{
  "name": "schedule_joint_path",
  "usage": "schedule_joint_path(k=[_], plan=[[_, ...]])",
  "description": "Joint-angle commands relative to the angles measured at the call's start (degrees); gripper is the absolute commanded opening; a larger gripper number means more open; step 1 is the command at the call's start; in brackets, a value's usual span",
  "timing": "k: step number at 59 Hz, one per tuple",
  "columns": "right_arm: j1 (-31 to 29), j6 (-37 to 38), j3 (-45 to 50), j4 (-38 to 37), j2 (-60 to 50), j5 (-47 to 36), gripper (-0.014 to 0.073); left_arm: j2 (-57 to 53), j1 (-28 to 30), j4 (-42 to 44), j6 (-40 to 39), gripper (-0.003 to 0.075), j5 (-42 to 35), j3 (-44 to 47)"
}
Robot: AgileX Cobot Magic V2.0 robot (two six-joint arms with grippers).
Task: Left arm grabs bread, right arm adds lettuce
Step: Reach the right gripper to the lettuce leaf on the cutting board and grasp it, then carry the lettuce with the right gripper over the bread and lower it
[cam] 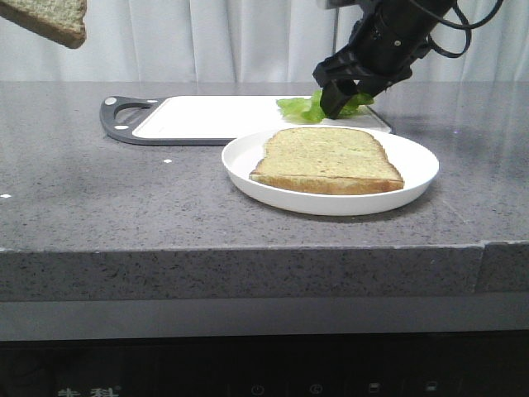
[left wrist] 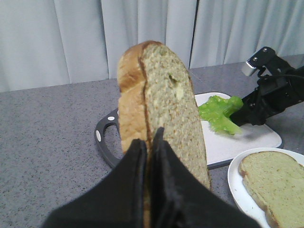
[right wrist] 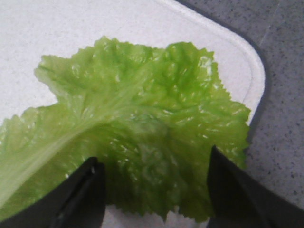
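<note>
Overhead, bread (left wrist: 161,118) pinched, lettuce (right wrist: 137,137) straddled — unclamped

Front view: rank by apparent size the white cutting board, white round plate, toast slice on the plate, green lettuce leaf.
1. White cutting board with grey handle and white round plate: look alike, and the plate is nearer, so unranked.
2. Toast slice on the plate.
3. Green lettuce leaf, partly hidden by the right arm's end effector.

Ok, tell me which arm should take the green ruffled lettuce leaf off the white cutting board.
Right. The right gripper is down at the green ruffled lettuce leaf, open with a finger either side of it on the white cutting board. The left gripper is raised, shut on the thick toast slice.
</note>
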Motion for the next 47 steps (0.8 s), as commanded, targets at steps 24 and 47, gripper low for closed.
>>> schedule_joint_path(k=[24,47], plan=[[-0.06,-0.68,-2.26,1.98,-5.25,-1.28,-0.0061,-0.39,-0.07,1.78,-0.72,-0.0021,-1.69,-1.60],[1.47,-0.63,13.50,11.32,-22.38,-6.56,-0.0061,-0.39,-0.07,1.67,-0.72,-0.0021,-1.69,-1.60]])
